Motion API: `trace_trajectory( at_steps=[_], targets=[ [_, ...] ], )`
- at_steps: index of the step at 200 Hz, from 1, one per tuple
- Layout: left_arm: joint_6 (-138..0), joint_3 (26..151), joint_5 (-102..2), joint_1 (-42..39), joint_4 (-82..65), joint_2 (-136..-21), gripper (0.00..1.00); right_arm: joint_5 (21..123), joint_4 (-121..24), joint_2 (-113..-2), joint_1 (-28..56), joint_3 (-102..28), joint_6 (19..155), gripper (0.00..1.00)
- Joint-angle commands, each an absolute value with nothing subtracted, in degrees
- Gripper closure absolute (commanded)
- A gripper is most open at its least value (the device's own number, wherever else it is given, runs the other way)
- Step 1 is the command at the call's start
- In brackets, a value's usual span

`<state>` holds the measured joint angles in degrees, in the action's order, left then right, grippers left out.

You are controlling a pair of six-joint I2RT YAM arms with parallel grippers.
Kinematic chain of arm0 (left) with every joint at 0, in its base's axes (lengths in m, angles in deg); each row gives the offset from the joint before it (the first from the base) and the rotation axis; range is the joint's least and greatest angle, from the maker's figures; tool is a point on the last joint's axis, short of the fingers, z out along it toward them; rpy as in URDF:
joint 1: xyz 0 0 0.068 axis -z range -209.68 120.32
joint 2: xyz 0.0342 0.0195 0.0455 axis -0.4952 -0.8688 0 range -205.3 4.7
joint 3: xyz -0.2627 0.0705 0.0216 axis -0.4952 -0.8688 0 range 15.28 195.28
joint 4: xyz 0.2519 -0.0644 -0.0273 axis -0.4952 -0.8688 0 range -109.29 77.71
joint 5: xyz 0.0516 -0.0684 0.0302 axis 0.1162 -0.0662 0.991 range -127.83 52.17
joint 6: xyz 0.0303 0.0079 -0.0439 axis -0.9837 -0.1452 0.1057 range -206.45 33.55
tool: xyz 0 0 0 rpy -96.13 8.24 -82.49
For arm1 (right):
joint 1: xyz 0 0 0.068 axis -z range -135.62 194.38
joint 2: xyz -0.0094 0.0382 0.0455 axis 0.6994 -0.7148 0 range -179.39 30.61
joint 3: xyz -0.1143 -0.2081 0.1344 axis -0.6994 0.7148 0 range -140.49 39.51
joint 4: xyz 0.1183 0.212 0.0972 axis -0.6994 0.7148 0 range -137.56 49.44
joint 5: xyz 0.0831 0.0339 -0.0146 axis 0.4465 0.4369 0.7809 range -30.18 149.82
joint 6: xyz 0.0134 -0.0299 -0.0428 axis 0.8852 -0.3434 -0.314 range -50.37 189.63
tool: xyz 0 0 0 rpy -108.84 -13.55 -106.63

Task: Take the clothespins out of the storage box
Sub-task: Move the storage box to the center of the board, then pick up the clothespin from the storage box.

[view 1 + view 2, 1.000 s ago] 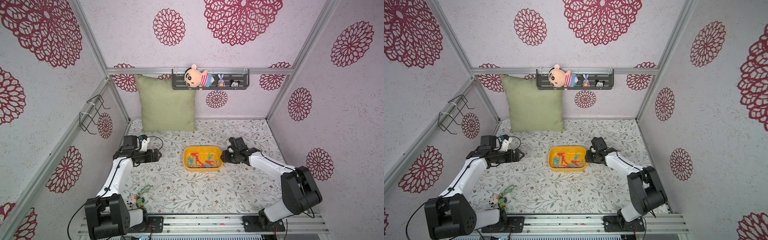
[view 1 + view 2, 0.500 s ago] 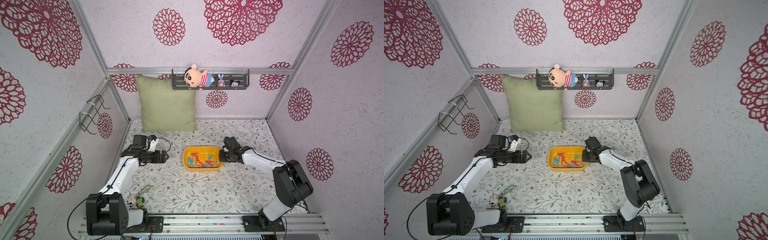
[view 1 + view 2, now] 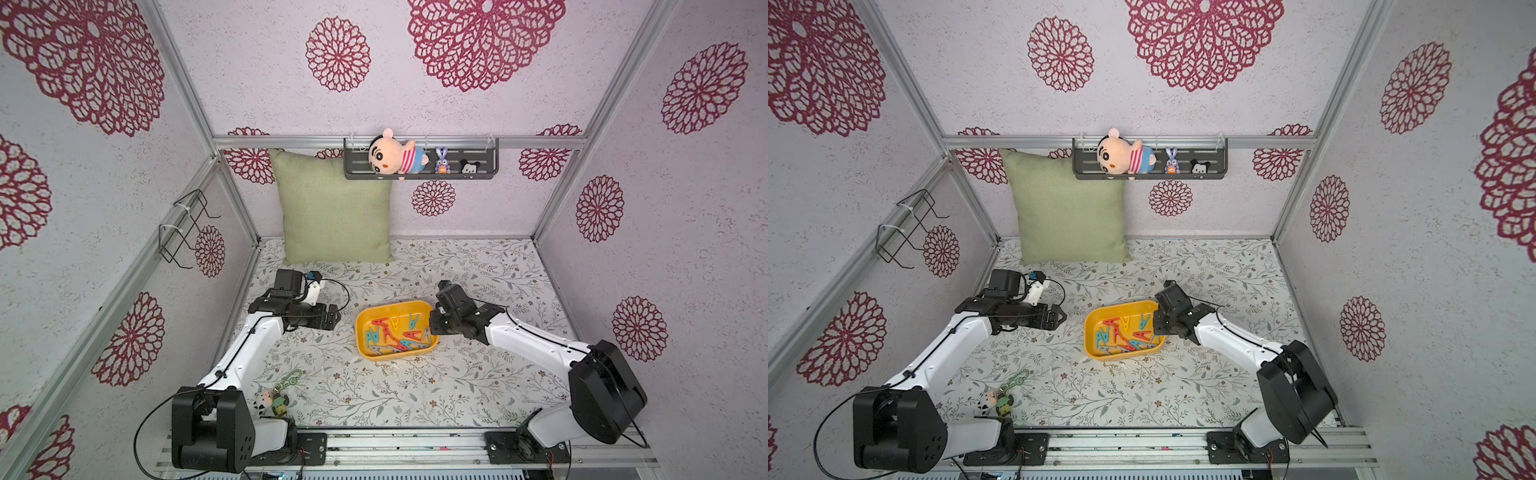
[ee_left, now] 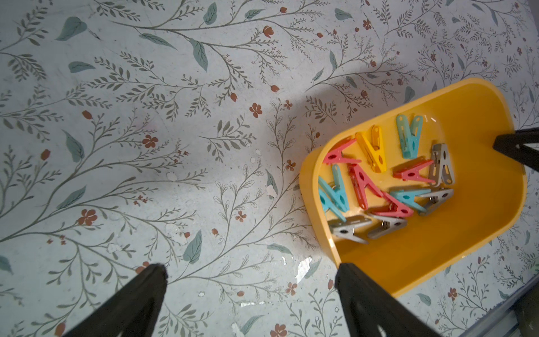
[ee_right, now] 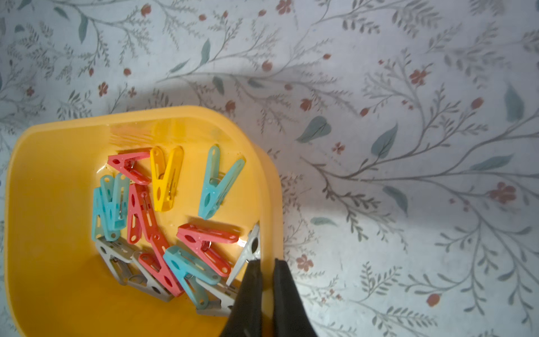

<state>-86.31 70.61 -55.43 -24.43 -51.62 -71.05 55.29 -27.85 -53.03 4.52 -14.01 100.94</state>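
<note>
The left gripper (image 3: 332,319) hangs over the table (image 3: 374,395) just left of the box (image 3: 397,355), and both top views show a strip of bare table between them. Its wrist view adds what those miss. The two fingers (image 4: 137,303) are spread wide with only table between them. One finger overlaps the box's corner in the picture, but I can't tell whether it touches.

Nearer the front lies one charm (image 3: 279,400), seen only from above. At the back, one cushion (image 3: 332,216) leans on the wall. One shelf (image 3: 419,168) beside it carries three toys (image 3: 395,158).

The box sits mid-table with all the pins (image 4: 361,186) inside. From above they blur into a heap. In the wrist views I count thirteen, bunched and overlapping: four red, four teal, four grey and one yellow.

From above, the right gripper (image 3: 432,326) at the box's right end only seems to butt against the rim. Its wrist view settles it. The fingers (image 5: 252,289) are pinched together on the box's wall, one inside and one outside. A grey pin lies right beside the inner finger.
</note>
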Motion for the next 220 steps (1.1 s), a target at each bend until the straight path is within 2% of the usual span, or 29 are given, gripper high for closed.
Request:
trace_trajectory(
  at_steps=[1, 33, 75, 84, 98, 115, 129, 138, 157, 173, 220],
  targets=[
    [-88.3, 69.8, -55.6, -22.6, -52.0, -69.1, 0.01, 56.7, -26.2, -48.7, 1.5, -10.6, 104.9, 1.00],
    [-90.2, 69.1, -57.2, -20.6, -52.9, -69.0, 0.01, 59.9, -28.6, -44.9, -2.5, -4.4, 110.4, 1.00],
    [-91.7, 67.1, -58.2, -19.9, -51.7, -69.4, 0.00, 57.3, -28.8, -41.3, -8.5, 0.2, 119.6, 1.00],
    [-91.9, 66.4, -58.1, -19.8, -51.0, -69.3, 0.01, 57.2, -28.9, -40.7, -9.1, 1.1, 120.7, 0.89],
    [-92.1, 65.0, -58.1, -19.8, -49.4, -69.3, 0.01, 56.8, -28.6, -40.1, -9.3, 1.8, 121.1, 0.82],
    [-92.1, 63.6, -58.5, -19.8, -47.6, -69.7, 0.02, 55.9, -26.9, -39.0, -9.3, 0.6, 120.3, 0.61],
    [-92.9, 63.5, -58.2, -19.8, -46.9, -70.4, 0.02, 54.6, -25.4, -37.3, -9.3, -1.1, 119.5, 0.50],
    [-94.1, 64.0, -57.9, -19.8, -47.4, -71.2, 0.01, 53.5, -24.5, -36.0, -9.4, -2.2, 119.0, 0.50],
    [-96.7, 66.2, -57.5, -19.9, -50.6, -72.4, 0.01, 50.9, -22.7, -34.2, -9.9, -4.8, 118.4, 0.58],
    [-97.2, 67.0, -59.2, -20.0, -51.9, -72.3, 0.01, 48.5, -21.1, -34.7, -11.4, -7.8, 118.2, 0.59],
    [-99.7, 67.0, -65.5, -20.0, -55.0, -71.9, 0.00, 42.4, -15.9, -46.8, -18.6, -19.1, 117.5, 0.60]
  ],
)
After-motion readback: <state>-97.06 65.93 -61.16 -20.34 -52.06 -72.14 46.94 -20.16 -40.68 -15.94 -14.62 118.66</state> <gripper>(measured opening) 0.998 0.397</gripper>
